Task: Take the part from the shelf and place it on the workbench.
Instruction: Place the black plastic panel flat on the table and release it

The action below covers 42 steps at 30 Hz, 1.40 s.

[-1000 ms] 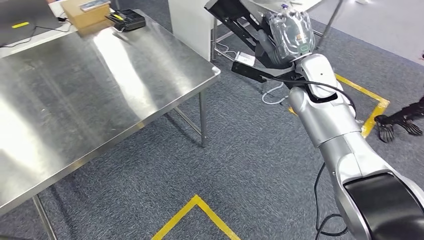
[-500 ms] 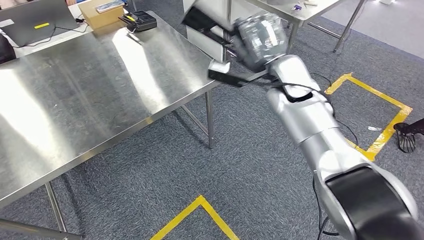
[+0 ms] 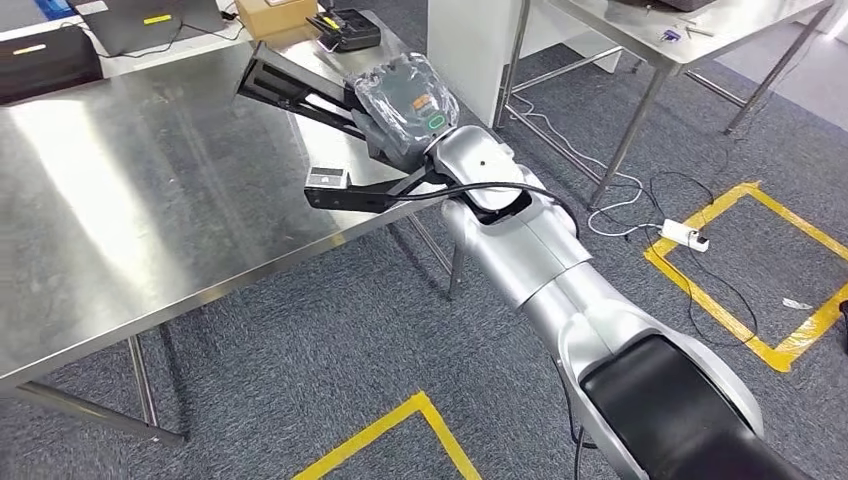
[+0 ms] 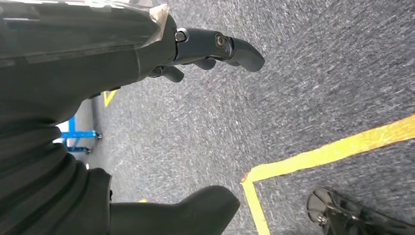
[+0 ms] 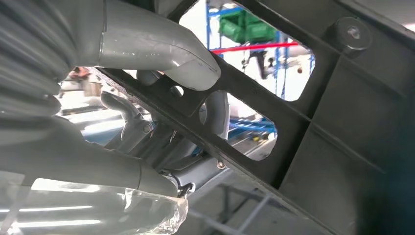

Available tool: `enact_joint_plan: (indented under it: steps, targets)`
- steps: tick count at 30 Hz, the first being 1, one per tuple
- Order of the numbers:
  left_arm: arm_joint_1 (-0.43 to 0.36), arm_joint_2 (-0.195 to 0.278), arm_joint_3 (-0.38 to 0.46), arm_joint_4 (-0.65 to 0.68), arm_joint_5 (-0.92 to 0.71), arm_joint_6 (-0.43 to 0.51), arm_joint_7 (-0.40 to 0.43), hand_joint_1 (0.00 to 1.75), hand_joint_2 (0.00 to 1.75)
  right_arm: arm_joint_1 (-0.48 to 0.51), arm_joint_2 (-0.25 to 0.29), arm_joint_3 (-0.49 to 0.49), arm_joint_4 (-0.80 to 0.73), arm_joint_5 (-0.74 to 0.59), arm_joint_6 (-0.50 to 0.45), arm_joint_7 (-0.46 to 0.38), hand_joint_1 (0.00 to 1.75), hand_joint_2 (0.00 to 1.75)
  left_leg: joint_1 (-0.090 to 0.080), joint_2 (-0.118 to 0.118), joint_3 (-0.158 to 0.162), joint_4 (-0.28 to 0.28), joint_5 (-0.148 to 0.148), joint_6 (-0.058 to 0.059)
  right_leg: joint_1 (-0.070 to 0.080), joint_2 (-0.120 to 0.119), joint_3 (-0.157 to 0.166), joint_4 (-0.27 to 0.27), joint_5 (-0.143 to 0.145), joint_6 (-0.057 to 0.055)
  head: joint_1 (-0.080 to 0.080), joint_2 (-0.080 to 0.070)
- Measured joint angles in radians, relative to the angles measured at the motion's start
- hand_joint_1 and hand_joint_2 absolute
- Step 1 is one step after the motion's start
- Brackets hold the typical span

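The right hand (image 3: 400, 120) grips the black plastic part (image 3: 300, 95), thumb and fingers clamped through its openings, and holds it in the air above the corner of the steel workbench (image 3: 150, 200). The part is long and held near one end; it may swing or strike the workbench edge on lowering. The left hand (image 4: 147, 98) hangs released over the carpet, holding nothing.

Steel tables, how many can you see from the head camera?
2. The big workbench fills the left side, beneath the black part that the right hand holds. A second steel table stands at the top right; others may be outside the frame.
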Motion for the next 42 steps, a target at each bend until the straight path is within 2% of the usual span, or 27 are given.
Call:
enact_joint_plan:
  steps: [1, 2, 3, 5, 7, 9, 11, 12, 13, 15, 16, 17, 18, 20, 22, 24, 26, 28, 30, 31, 32, 33, 35, 37, 38, 40, 42]
  targets:
    - [0.000, 0.000, 0.000, 0.000, -0.001, -0.001, -0.002, 0.00, 1.75, 0.002, 0.002, 0.004, 0.003, 0.002, 0.005, -0.001, 1.71, 1.75, 0.000, -0.011, 0.000, 0.000, 0.000, 0.000, 0.000, 0.003, -0.022, 0.038, -0.008, 0.003, 0.000, 0.000]
    - [0.000, 0.000, 0.001, 0.000, -0.001, -0.003, -0.004, 0.00, 1.75, 0.003, 0.005, 0.008, 0.004, 0.002, 0.008, -0.002, 1.71, 1.75, 0.000, -0.021, 0.000, 0.001, 0.000, 0.000, -0.001, 0.005, -0.024, 0.034, 0.001, 0.009, 0.001, 0.000]
    - [0.001, -0.001, 0.002, 0.000, -0.003, -0.004, -0.005, 0.00, 1.75, 0.003, 0.007, 0.010, 0.005, 0.003, 0.010, -0.003, 1.71, 1.75, 0.000, -0.031, 0.001, 0.001, 0.000, 0.000, -0.002, 0.008, -0.007, -0.012, 0.025, 0.016, 0.001, 0.000]
    - [0.002, -0.001, 0.004, 0.000, -0.005, -0.009, -0.009, 0.00, 1.75, 0.001, 0.014, 0.014, 0.006, 0.003, 0.015, -0.003, 1.71, 1.75, -0.002, -0.048, -0.001, 0.006, -0.002, -0.005, -0.006, 0.032, 0.060, -0.158, 0.086, 0.025, 0.002, 0.000]
    - [0.003, -0.001, 0.006, 0.000, -0.007, -0.016, -0.013, 0.00, 1.75, -0.001, 0.019, 0.019, 0.005, 0.004, 0.022, -0.003, 1.71, 1.75, -0.004, -0.061, -0.006, 0.011, -0.004, -0.014, -0.007, 0.051, 0.102, -0.246, 0.120, 0.021, 0.000, 0.000]
    - [0.005, 0.000, 0.006, 0.000, -0.009, -0.021, -0.015, 0.00, 1.75, -0.001, 0.020, 0.023, 0.005, 0.005, 0.028, -0.003, 1.71, 1.75, 0.000, -0.072, -0.009, 0.011, -0.004, -0.027, -0.006, 0.045, 0.106, -0.256, 0.126, 0.008, 0.000, 0.000]
    - [0.010, 0.002, 0.006, 0.000, -0.010, -0.024, -0.017, 0.00, 1.75, -0.002, 0.023, 0.025, 0.004, 0.005, 0.029, -0.002, 1.71, 1.75, 0.003, -0.054, -0.016, 0.024, -0.015, -0.039, -0.010, 0.034, 0.112, -0.263, 0.131, -0.005, -0.002, 0.000]
    - [0.012, 0.002, 0.006, 0.000, -0.010, -0.025, -0.017, 0.00, 1.75, -0.002, 0.025, 0.025, 0.002, 0.005, 0.030, -0.002, 1.71, 1.75, 0.004, -0.036, -0.029, 0.055, -0.035, -0.044, -0.013, 0.029, 0.115, -0.267, 0.133, -0.012, -0.004, 0.000]
    - [0.012, 0.003, 0.006, 0.000, -0.011, -0.028, -0.019, 0.00, 1.75, -0.002, 0.026, 0.026, 0.000, 0.005, 0.031, -0.001, 1.71, 1.75, 0.005, -0.015, -0.053, 0.106, -0.065, -0.048, -0.013, 0.023, 0.118, -0.269, 0.133, -0.017, -0.007, 0.000]
    - [0.012, 0.004, 0.008, 0.000, -0.010, -0.039, -0.025, 0.00, 1.75, 0.001, 0.024, 0.027, -0.004, 0.005, 0.038, -0.001, 1.71, 1.75, 0.008, 0.002, -0.116, 0.235, -0.124, -0.056, -0.011, 0.010, 0.120, -0.269, 0.131, -0.023, -0.010, 0.000]
    - [0.011, 0.004, 0.009, 0.000, -0.009, -0.044, -0.027, 0.00, 1.75, 0.005, 0.023, 0.028, -0.005, 0.006, 0.043, -0.001, 1.71, 1.75, 0.009, 0.005, -0.137, 0.276, -0.134, -0.059, -0.010, 0.002, 0.120, -0.268, 0.130, -0.024, -0.009, 0.000]
    - [0.012, 0.005, 0.011, 0.000, -0.007, -0.049, -0.029, 0.00, 1.75, 0.010, 0.022, 0.029, -0.006, 0.007, 0.046, -0.001, 1.71, 1.75, 0.010, 0.007, -0.141, 0.281, -0.126, -0.061, -0.009, -0.004, 0.120, -0.268, 0.129, -0.024, -0.010, 0.000]
    - [0.012, 0.006, 0.013, 0.000, -0.006, -0.052, -0.030, 0.00, 1.75, 0.013, 0.021, 0.030, -0.009, 0.007, 0.048, 0.000, 1.71, 1.75, 0.011, 0.011, -0.125, 0.248, -0.102, -0.061, -0.009, -0.011, 0.121, -0.268, 0.128, -0.024, -0.010, 0.000]
    - [0.012, 0.008, 0.014, 0.000, -0.006, -0.055, -0.031, 0.00, 1.75, 0.015, 0.020, 0.033, -0.016, 0.008, 0.048, 0.001, 1.71, 1.75, 0.009, 0.034, -0.052, 0.112, -0.041, -0.058, -0.006, -0.021, 0.125, -0.267, 0.124, -0.020, -0.011, 0.000]
    - [0.011, 0.008, 0.014, 0.000, -0.006, -0.055, -0.032, 0.00, 1.75, 0.014, 0.018, 0.034, -0.023, 0.008, 0.048, 0.003, 1.71, 1.75, 0.003, 0.047, -0.003, 0.023, -0.015, -0.048, 0.002, -0.029, 0.127, -0.267, 0.119, -0.012, -0.008, 0.000]
    - [0.010, 0.008, 0.014, 0.000, -0.006, -0.056, -0.032, 0.00, 1.75, 0.014, 0.017, 0.036, -0.026, 0.008, 0.048, 0.004, 1.71, 1.75, -0.003, 0.037, 0.000, 0.013, -0.017, -0.035, 0.005, -0.039, 0.130, -0.268, 0.116, -0.003, -0.006, 0.000]
    - [0.010, 0.008, 0.014, 0.000, -0.006, -0.055, -0.032, 0.00, 1.75, 0.014, 0.016, 0.038, -0.030, 0.011, 0.049, 0.006, 1.71, 1.75, 0.000, 0.026, 0.004, 0.007, -0.012, -0.023, 0.004, -0.036, 0.125, -0.257, 0.107, 0.006, -0.005, 0.000]
    - [0.010, 0.009, 0.014, 0.000, -0.009, -0.051, -0.032, 0.00, 1.75, 0.014, 0.012, 0.040, -0.036, 0.018, 0.052, 0.010, 1.71, 1.75, 0.004, 0.017, 0.008, 0.000, -0.007, -0.009, 0.002, -0.014, 0.087, -0.179, 0.069, 0.007, -0.004, 0.000]
    - [0.009, 0.009, 0.015, 0.000, -0.015, -0.047, -0.032, 0.00, 1.75, 0.021, 0.004, 0.041, -0.038, 0.027, 0.055, 0.015, 1.71, 1.75, 0.003, 0.003, 0.008, 0.000, -0.007, -0.002, -0.002, 0.002, 0.018, -0.036, 0.015, 0.003, -0.003, 0.000]
    - [0.009, 0.009, 0.015, 0.000, -0.017, -0.045, -0.032, 0.00, 1.75, 0.027, -0.001, 0.042, -0.039, 0.032, 0.056, 0.017, 1.71, 1.75, 0.003, -0.005, 0.008, 0.000, -0.007, -0.002, -0.002, 0.004, -0.011, 0.018, -0.001, 0.004, -0.002, 0.000]
    - [0.010, 0.009, 0.015, 0.000, -0.019, -0.044, -0.032, 0.00, 1.75, 0.033, -0.004, 0.042, -0.039, 0.036, 0.056, 0.018, 1.71, 1.75, 0.003, -0.014, 0.008, 0.001, -0.008, -0.001, -0.003, 0.006, -0.024, 0.039, -0.001, 0.009, -0.002, 0.000]
    - [0.010, 0.009, 0.015, 0.000, -0.019, -0.043, -0.031, 0.00, 1.75, 0.037, -0.007, 0.042, -0.039, 0.039, 0.056, 0.020, 1.71, 1.75, 0.003, -0.023, 0.009, 0.002, -0.008, -0.002, -0.004, 0.008, -0.017, 0.016, 0.015, 0.016, -0.002, 0.000]
    - [0.011, 0.009, 0.016, 0.000, -0.020, -0.043, -0.028, 0.00, 1.75, 0.038, -0.009, 0.043, -0.041, 0.044, 0.056, 0.023, 1.71, 1.75, 0.003, -0.039, 0.008, 0.004, -0.008, -0.004, -0.008, 0.024, 0.043, -0.116, 0.072, 0.028, -0.001, 0.000]
    - [0.010, 0.010, 0.017, 0.000, -0.021, -0.043, -0.026, 0.00, 1.75, 0.038, -0.009, 0.043, -0.044, 0.049, 0.054, 0.025, 1.71, 1.75, 0.000, -0.054, 0.005, 0.010, -0.010, -0.013, -0.012, 0.045, 0.097, -0.229, 0.113, 0.028, -0.002, 0.000]
    - [0.010, 0.010, 0.018, 0.000, -0.021, -0.043, -0.025, 0.00, 1.75, 0.039, -0.009, 0.043, -0.045, 0.051, 0.053, 0.026, 1.71, 1.75, 0.000, -0.060, 0.002, 0.011, -0.011, -0.018, -0.012, 0.050, 0.108, -0.251, 0.120, 0.024, -0.003, 0.000]
    - [0.013, 0.011, 0.022, 0.000, -0.020, -0.045, -0.025, 0.00, 1.75, 0.042, -0.008, 0.043, -0.046, 0.053, 0.050, 0.027, 1.71, 1.75, 0.003, -0.069, 0.002, 0.007, -0.009, -0.031, -0.010, 0.043, 0.112, -0.259, 0.125, 0.013, -0.004, 0.000]
    - [0.015, 0.012, 0.027, 0.000, -0.020, -0.046, -0.027, 0.00, 1.75, 0.042, -0.006, 0.043, -0.049, 0.057, 0.046, 0.028, 1.71, 1.75, 0.006, -0.070, 0.005, -0.001, -0.003, -0.021, -0.011, 0.040, 0.114, -0.268, 0.132, 0.008, -0.005, 0.000]
